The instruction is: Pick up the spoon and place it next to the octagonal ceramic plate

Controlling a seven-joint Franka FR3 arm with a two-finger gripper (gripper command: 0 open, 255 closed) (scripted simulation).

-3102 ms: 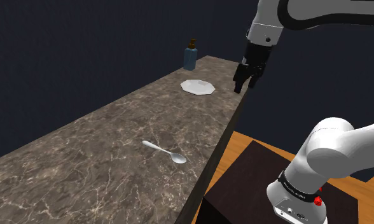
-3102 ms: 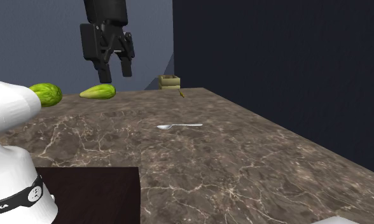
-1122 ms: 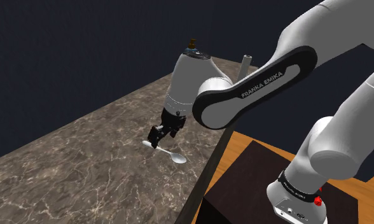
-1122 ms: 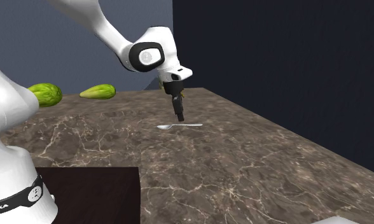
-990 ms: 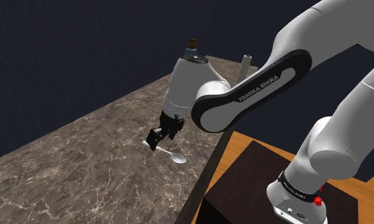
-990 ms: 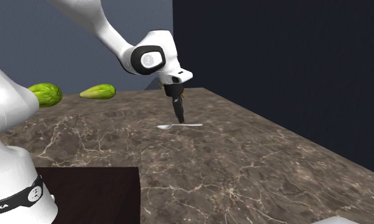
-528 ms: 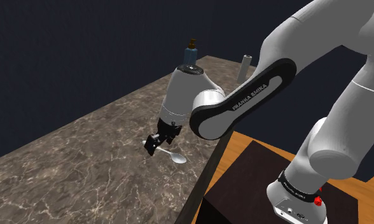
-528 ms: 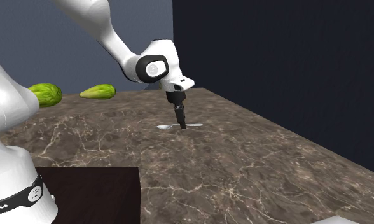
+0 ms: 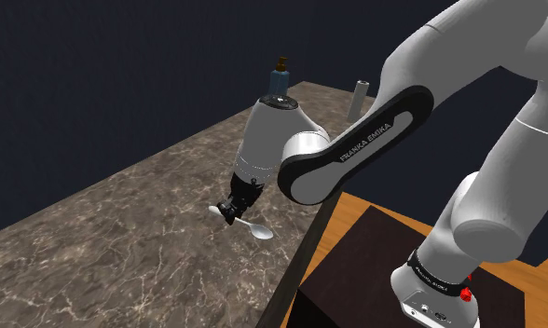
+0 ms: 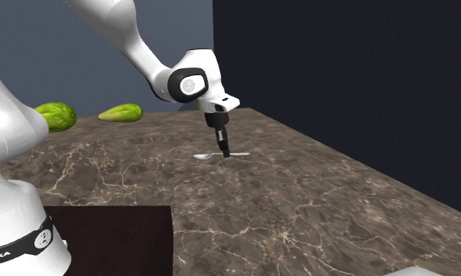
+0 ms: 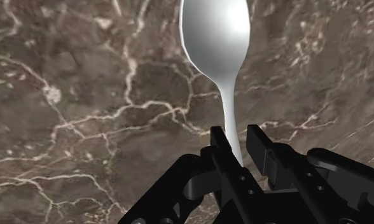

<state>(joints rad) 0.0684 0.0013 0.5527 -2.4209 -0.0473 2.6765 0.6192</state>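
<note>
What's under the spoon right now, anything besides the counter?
Just the brown marbled countertop; the spoon lies on it, its bowl pointing away from the gripper. The gripper covers the handle's end, so what is beneath that part cannot be seen.

The brown, marble-veined worktop (image 9: pixel 123 233) carries a blue bottle with a brown pump top (image 9: pixel 279 78), upright at its far end in the shoulder view. In the second exterior view a green cucumber (image 10: pixel 121 113) and a rounder green vegetable (image 10: pixel 55 116) lie near each other at its far edge. Beside it shows a wooden floor (image 9: pixel 384 212).
</note>
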